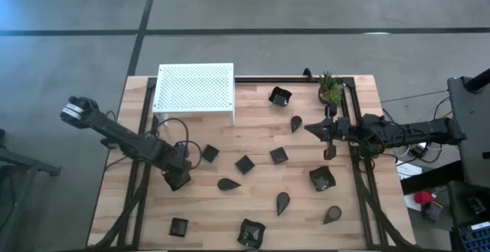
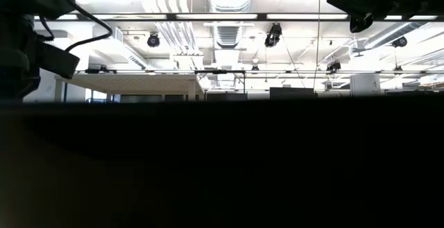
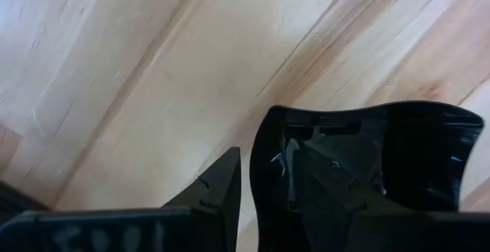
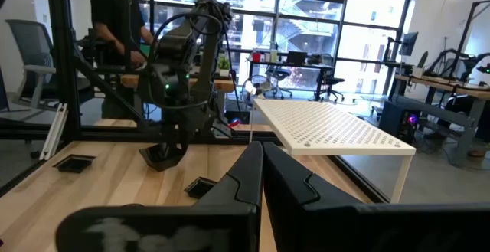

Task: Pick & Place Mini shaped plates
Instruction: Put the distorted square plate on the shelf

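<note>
Several glossy black mini shaped plates lie scattered on the wooden table [image 1: 253, 133], among them a square one [image 1: 244, 164] and a teardrop one [image 1: 282, 202]. My left gripper [image 1: 178, 179] points down, open, low over a larger plate with upturned rim [image 3: 383, 152] at the table's left. One finger [image 3: 222, 191] stands just outside that plate's side wall [image 3: 264, 160]; the other is lost against its dark inside. My right gripper [image 4: 259, 148] hangs shut and level above the table's right side [image 1: 315, 129], holding nothing.
A white perforated platform [image 1: 194, 87] stands at the far left of the table. A small green potted plant [image 1: 331, 89] sits at the far right. Black frame rails run along the table's sides. A person [image 4: 115, 22] stands beyond the table.
</note>
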`<state>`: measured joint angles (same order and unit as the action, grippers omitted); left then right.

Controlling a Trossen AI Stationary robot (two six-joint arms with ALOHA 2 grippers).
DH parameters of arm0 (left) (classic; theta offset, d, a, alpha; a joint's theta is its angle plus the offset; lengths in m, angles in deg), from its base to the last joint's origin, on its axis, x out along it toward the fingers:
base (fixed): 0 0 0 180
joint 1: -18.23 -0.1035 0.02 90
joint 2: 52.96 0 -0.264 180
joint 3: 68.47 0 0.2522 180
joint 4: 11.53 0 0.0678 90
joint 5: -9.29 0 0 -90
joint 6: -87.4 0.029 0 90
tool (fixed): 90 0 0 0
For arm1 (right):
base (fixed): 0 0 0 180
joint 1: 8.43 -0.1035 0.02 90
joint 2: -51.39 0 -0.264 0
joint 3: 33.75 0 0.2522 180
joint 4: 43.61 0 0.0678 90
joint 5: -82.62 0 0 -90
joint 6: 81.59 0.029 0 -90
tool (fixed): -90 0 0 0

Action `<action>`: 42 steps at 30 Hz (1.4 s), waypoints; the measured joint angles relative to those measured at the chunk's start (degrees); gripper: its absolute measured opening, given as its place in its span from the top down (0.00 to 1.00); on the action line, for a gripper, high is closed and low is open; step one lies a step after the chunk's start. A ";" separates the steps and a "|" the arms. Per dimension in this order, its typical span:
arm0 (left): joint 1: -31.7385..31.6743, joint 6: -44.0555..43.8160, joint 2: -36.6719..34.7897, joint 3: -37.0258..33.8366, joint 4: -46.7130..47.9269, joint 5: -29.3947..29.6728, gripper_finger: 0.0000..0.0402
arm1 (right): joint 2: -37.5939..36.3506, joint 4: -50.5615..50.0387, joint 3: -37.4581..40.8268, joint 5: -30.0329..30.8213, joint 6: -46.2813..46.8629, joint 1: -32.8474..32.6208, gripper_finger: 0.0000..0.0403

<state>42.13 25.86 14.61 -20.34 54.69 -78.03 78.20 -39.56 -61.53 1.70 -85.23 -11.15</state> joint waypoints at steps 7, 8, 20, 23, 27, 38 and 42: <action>-0.22 0.05 2.24 0.00 -0.38 -0.24 0.79 | 0.00 -0.01 0.00 0.00 -0.02 -0.02 0.98; -0.24 0.07 2.51 0.00 -0.38 -0.26 0.82 | 0.00 -0.01 0.00 -0.02 -0.02 -0.02 0.98; -0.35 1.60 1.52 3.05 -0.33 -0.25 1.00 | 0.00 -0.02 0.00 0.00 0.05 0.00 0.98; -0.59 1.86 0.85 5.73 0.79 0.99 1.00 | 0.00 -0.03 0.00 -0.02 0.01 -0.02 0.98; -1.16 3.19 0.61 10.61 4.35 3.48 1.00 | 0.00 -0.03 0.00 0.00 0.03 0.00 0.98; -8.29 15.56 0.57 27.07 15.01 12.44 1.00 | 0.01 -0.03 0.00 0.00 0.15 -0.01 0.98; -13.91 21.94 0.53 32.69 17.54 12.52 1.00 | 0.00 -0.03 0.00 -0.02 0.18 0.00 0.98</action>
<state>28.22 47.80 15.13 12.35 72.23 -65.51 78.20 -39.59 -61.53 1.69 -85.06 -11.15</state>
